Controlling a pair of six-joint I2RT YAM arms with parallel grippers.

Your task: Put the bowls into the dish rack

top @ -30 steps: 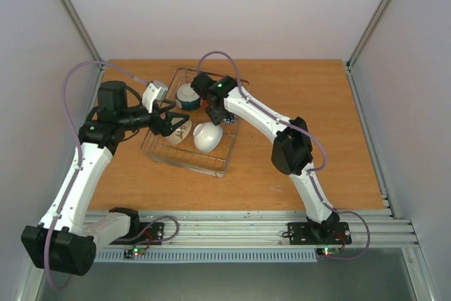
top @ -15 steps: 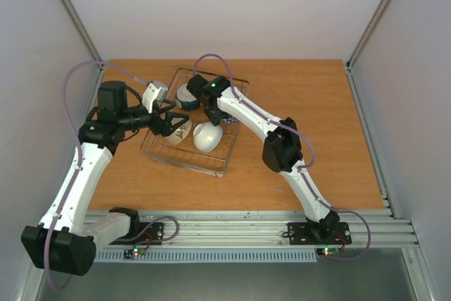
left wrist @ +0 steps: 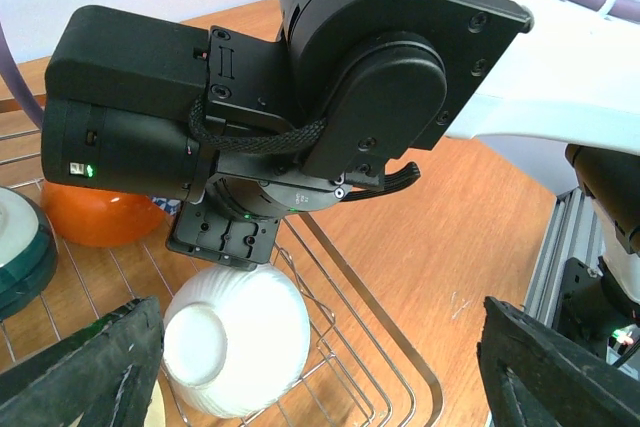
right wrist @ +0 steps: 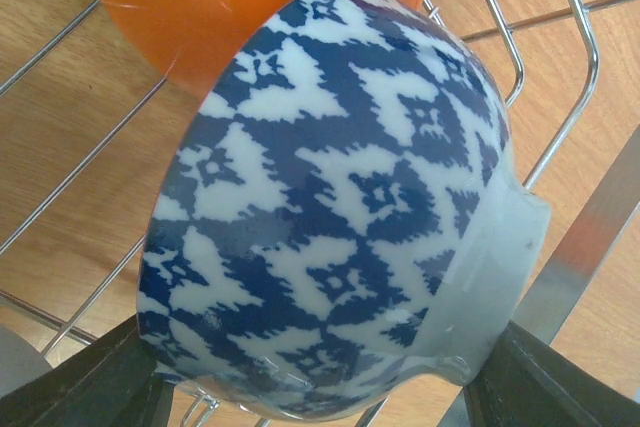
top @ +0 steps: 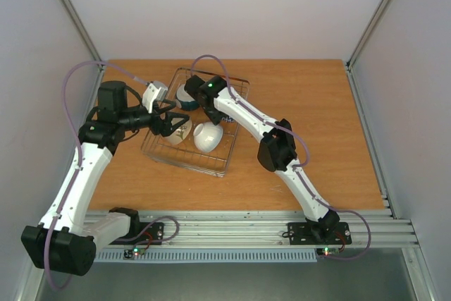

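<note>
The right pincer [right wrist: 315,385] is pinching the dark-blue patterned bowl [right wrist: 330,207]. Its two dark fingers show in the lower corners of the right wrist frame, and the bowl fills the whole gap between them. A plain pale band runs along the bowl's lower right edge. Just beyond it, at the top of that frame, sits the orange bowl [right wrist: 250,7]. Under both bowls are the thin wires of the dish rack [top: 183,163], with the wood of the desk [top: 317,103] showing through. In the top view this pincer is low inside the rack, in the upper middle of the picture.

The left pincer [left wrist: 320,372] is spread wide and pinches nothing, its fingers standing in the two lower corners of the left wrist frame. It hovers over the rack's left side. Below it, at lower left of that frame, the white ribbed bowl [left wrist: 235,342] lies on its side on the wires. The teal-banded bowl [left wrist: 20,247] is at the left edge, beside the orange one. The right arm's black wrist fills the upper middle. In the top view another pale bowl [top: 181,133] lies partly hidden under the left pincer.
</note>
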